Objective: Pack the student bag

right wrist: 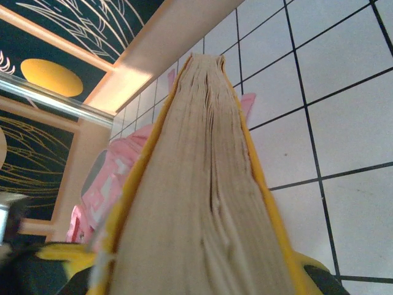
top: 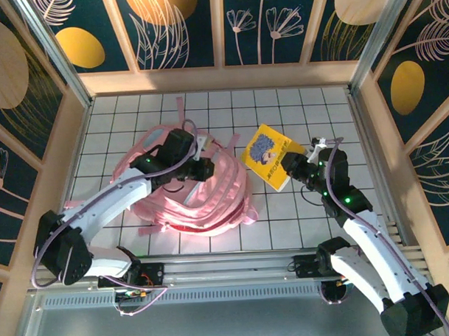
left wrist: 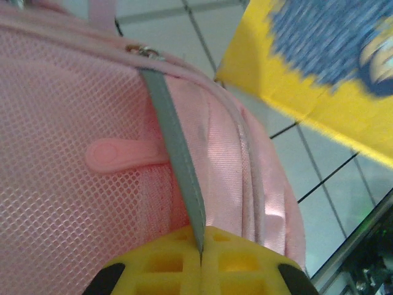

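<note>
Pinching grey strip (left wrist: 175,153) of student bag (top: 211,202), left gripper (left wrist: 201,261) pressed together; right gripper (top: 291,164) clamps book (top: 267,153); I fear strip slipping under pull.

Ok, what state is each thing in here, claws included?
student bag: lying on the tiled table; zipped or open, cannot tell.
grey pull strap: drawn straight, its end pinched.
left claw: shut on the grey pull strap.
yellow book: closed, gripped at one edge.
right claw: shut on the yellow book.
</note>
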Tool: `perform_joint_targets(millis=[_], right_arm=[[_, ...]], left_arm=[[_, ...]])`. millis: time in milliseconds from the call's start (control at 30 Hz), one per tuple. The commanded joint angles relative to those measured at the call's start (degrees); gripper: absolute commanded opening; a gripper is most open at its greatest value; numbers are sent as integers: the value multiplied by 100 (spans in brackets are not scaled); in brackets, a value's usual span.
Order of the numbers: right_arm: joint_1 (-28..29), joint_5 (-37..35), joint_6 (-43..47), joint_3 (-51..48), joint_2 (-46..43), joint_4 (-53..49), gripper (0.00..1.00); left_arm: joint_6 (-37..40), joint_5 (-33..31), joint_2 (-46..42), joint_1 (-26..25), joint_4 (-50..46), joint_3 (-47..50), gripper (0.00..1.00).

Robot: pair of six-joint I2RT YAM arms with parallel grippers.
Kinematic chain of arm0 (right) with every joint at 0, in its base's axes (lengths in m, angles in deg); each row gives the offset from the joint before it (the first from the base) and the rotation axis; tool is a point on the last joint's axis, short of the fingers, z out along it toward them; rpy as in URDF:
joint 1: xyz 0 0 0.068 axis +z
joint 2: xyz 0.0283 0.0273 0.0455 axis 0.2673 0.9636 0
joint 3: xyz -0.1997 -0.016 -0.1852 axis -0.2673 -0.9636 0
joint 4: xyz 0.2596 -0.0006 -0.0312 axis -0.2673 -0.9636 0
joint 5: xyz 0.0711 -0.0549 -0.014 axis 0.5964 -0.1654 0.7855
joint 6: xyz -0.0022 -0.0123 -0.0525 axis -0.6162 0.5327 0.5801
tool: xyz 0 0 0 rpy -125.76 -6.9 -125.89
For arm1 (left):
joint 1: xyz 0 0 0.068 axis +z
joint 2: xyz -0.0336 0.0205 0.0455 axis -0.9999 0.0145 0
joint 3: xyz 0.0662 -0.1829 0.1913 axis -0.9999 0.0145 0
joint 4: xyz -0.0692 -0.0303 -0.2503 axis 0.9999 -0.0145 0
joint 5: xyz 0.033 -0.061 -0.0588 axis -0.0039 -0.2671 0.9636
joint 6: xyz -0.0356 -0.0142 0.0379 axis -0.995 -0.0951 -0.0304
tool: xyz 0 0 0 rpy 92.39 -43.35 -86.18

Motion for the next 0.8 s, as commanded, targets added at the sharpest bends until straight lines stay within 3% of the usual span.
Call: perform_joint_targets(millis=[0, 133, 300, 433, 567, 700, 767], right_arm=[[-59, 227, 122, 213, -58, 170, 0], [-150, 706, 0, 131, -34, 225, 0], [-327, 2201, -681, -31, 274, 746, 0], [-324, 3195, -1769, -464, 390, 2053, 0], [-323, 3407, -2558, -607, 347, 2978, 0], [-304, 3579, -3208, -656, 320, 3821, 0], [-281, 3553, -3481, -668, 273, 4101, 0]], left_arm=[[298, -331, -468, 8, -261, -705, 0], [414, -603, -696, 77, -508, -871, 0], [408, -664, -873, 297, -493, -888, 0], [401, -522, -799, 362, -367, -898, 0], [332, -274, -540, 360, -295, -773, 1], [219, -174, -464, 360, -304, -600, 28], [231, -456, -548, 360, -449, -685, 41]])
